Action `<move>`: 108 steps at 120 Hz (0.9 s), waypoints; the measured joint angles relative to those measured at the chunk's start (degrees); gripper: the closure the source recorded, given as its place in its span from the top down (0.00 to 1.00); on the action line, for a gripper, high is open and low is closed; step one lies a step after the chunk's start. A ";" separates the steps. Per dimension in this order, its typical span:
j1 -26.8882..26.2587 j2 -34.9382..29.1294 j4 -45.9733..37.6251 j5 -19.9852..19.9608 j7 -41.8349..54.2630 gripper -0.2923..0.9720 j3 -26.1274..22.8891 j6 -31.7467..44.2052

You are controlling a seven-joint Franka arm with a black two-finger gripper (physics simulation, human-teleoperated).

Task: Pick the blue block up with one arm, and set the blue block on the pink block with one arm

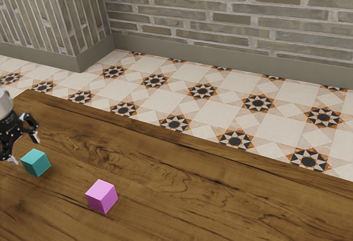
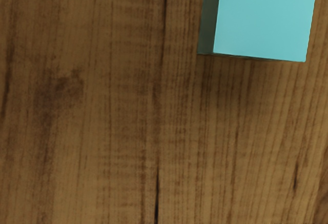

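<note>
A blue-green block [image 1: 35, 162] rests on the wooden table [image 1: 182, 197] near the exterior view's left edge. A pink block [image 1: 101, 196] sits on the table a short way to its right and nearer the front. My gripper [image 1: 23, 148] hovers just left of the blue block, slightly above it, open, with nothing between its fingers. In the wrist view the blue block [image 2: 261, 16] lies off to one side of my hand, on bare wood [image 2: 102, 131].
The table's far edge runs diagonally across the exterior view, with patterned floor tiles [image 1: 220, 97] and brick walls [image 1: 231, 15] beyond it. Bare tabletop stretches to the right of the pink block.
</note>
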 joint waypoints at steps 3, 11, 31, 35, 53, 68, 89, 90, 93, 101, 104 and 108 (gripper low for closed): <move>0.01 -1.10 -1.75 -0.14 0.96 0.77 0.23 0.81; 0.23 -2.43 -4.49 -0.51 3.33 0.77 0.66 2.74; 1.57 0.78 -5.32 -1.48 8.59 0.77 1.11 6.63; 1.71 1.88 -5.24 -1.75 9.61 0.77 1.12 7.56; 2.14 4.53 -4.99 -2.78 13.56 0.77 1.13 10.75; 2.92 9.12 -3.71 -3.78 16.18 0.77 1.13 13.02; 3.00 11.41 -1.17 -4.18 19.05 0.77 1.13 14.60; 3.00 11.55 -1.00 -4.19 19.17 0.77 1.13 14.64; 3.01 11.98 -0.61 -4.24 19.51 0.77 1.13 14.77; 3.02 13.46 0.69 -4.54 20.33 0.77 1.13 15.05; 3.02 14.01 1.11 -4.82 20.61 0.77 1.13 15.13; 3.04 14.73 1.60 -5.17 20.98 0.77 1.13 15.23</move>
